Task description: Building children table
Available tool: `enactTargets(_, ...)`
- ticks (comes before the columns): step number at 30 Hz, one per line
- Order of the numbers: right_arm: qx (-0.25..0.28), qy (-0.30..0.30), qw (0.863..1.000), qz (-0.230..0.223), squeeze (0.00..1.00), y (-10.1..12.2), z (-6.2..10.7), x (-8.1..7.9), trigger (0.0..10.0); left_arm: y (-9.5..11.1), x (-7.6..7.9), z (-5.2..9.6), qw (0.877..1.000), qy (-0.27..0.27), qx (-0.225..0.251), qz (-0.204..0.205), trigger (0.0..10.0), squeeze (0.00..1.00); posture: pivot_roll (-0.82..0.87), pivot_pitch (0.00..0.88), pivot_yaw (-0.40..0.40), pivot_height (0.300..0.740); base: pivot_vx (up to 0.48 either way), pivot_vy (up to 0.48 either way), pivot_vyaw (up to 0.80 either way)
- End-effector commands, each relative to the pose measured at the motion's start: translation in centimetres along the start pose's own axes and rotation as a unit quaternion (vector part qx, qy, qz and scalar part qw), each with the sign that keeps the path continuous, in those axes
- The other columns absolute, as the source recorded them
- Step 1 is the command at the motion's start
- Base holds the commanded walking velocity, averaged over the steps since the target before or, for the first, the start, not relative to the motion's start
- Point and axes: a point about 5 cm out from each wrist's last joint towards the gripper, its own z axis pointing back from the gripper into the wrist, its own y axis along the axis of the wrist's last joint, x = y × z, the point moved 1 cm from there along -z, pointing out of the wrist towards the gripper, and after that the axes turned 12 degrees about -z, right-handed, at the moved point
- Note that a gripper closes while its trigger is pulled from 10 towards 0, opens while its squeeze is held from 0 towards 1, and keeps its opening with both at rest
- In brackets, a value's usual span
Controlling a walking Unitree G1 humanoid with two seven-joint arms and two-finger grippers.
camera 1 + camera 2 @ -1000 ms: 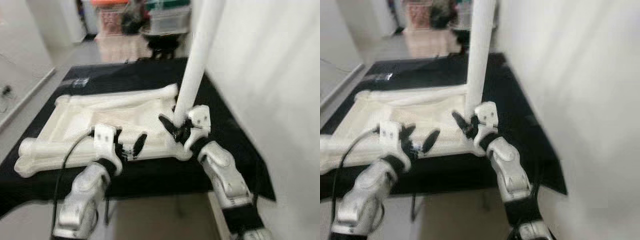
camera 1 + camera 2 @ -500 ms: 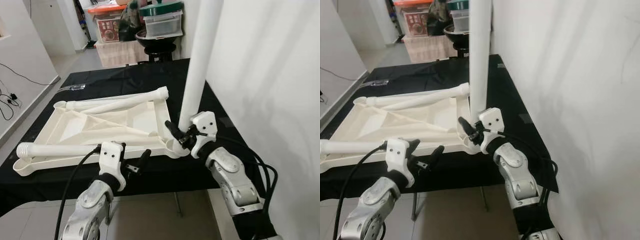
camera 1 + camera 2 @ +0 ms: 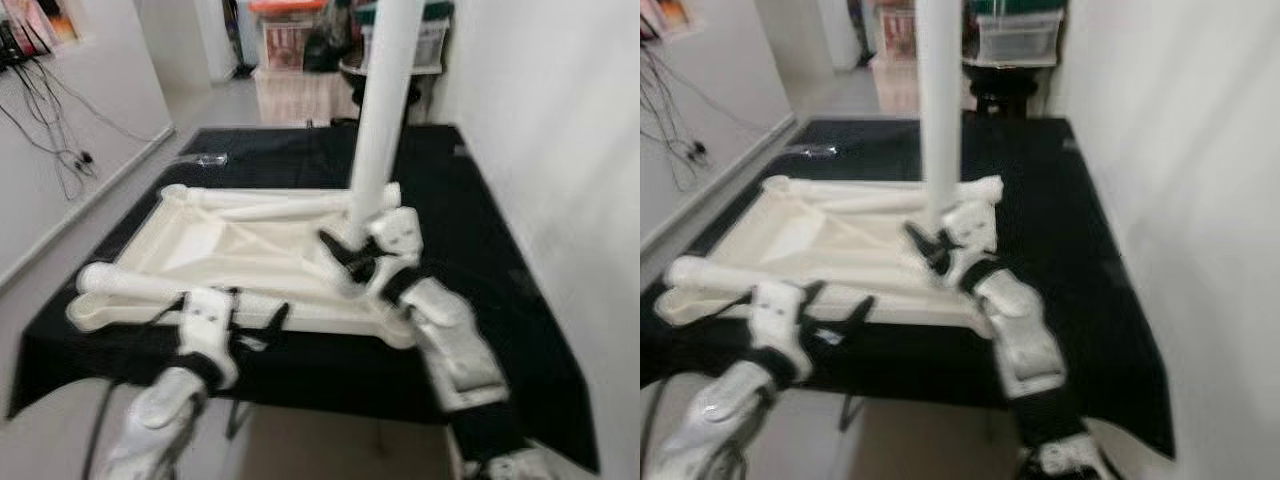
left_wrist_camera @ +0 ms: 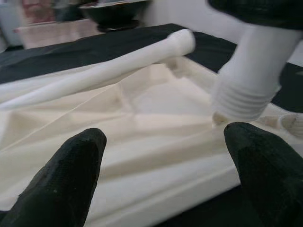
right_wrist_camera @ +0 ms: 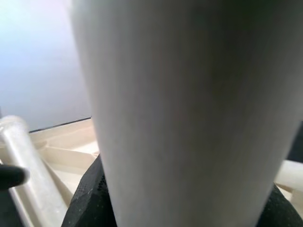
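- Right now the white tabletop (image 3: pixel 240 255) lies upside down on a black cloth (image 3: pixel 480 240) covering the work surface, its ribbed underside facing up.
- Right gripper (image 3: pixel 345 250) is at the tabletop's near right corner, its black fingers pinching the base of an upright white leg (image 3: pixel 380 110).
- That leg stands almost vertical and runs off the top of both eye views, its lower end at the corner.
- From the right wrist, the leg (image 5: pixel 189 104) is a broad white column between the dark finger pads (image 5: pixel 90 198), pressed tight against it.
- From the left wrist, the leg's ribbed, threaded end (image 4: pixel 244 97) sits at or just above the tabletop (image 4: pixel 142 137); contact can't be told.
- Left gripper (image 3: pixel 250 330) hovers at the tabletop's near edge, fingers (image 4: pixel 71 170) spread wide and holding nothing.
- A second leg (image 3: pixel 270 205) lies flat along the tabletop's far edge, its rounded end near the upright leg.
- A third leg (image 3: pixel 130 285) lies across the near left corner, its blunt end poking past the tabletop's left edge.
- Beside the cloth on the robot's right rises a plain white wall (image 3: pixel 560 150).
- Far back, storage boxes (image 3: pixel 290 30) and a dark bowl-shaped thing (image 3: pixel 1005 75) sit beyond the cloth, all blurred.
- Cables (image 3: pixel 50 120) dangle on the wall at the robot's left.
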Motion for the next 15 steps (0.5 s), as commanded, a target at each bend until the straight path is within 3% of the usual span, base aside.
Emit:
enactTargets(1,0.012,0.052,0.998,-0.016,0.0,0.8,1.0,-0.2,10.0,0.0,1.0,0.1,0.999,-0.039,-0.009,-0.016,10.0,0.0,-0.03,0.0,0.05,0.74,0.0,0.0,0.0)
enactTargets(5,0.011,0.08,0.997,-0.018,0.0,1.0,1.4,-0.5,10.0,0.1,1.4,0.2,0.998,-0.059,-0.009,-0.023,10.0,0.0,-0.03,0.0,0.052,0.74,0.0,0.0,0.0)
enactTargets(10,-0.038,0.204,0.978,-0.027,0.0,1.2,4.1,-0.8,10.0,0.1,2.6,0.9,0.992,-0.121,-0.017,-0.04,10.0,0.0,-0.03,0.0,0.052,0.74,0.0,0.0,0.0)
enactTargets(15,-0.075,0.224,0.972,-0.02,0.0,1.2,5.8,0.4,10.0,0.2,3.1,1.6,0.988,-0.148,-0.023,-0.024,10.0,0.0,-0.03,0.005,0.05,0.74,0.0,0.0,0.0)
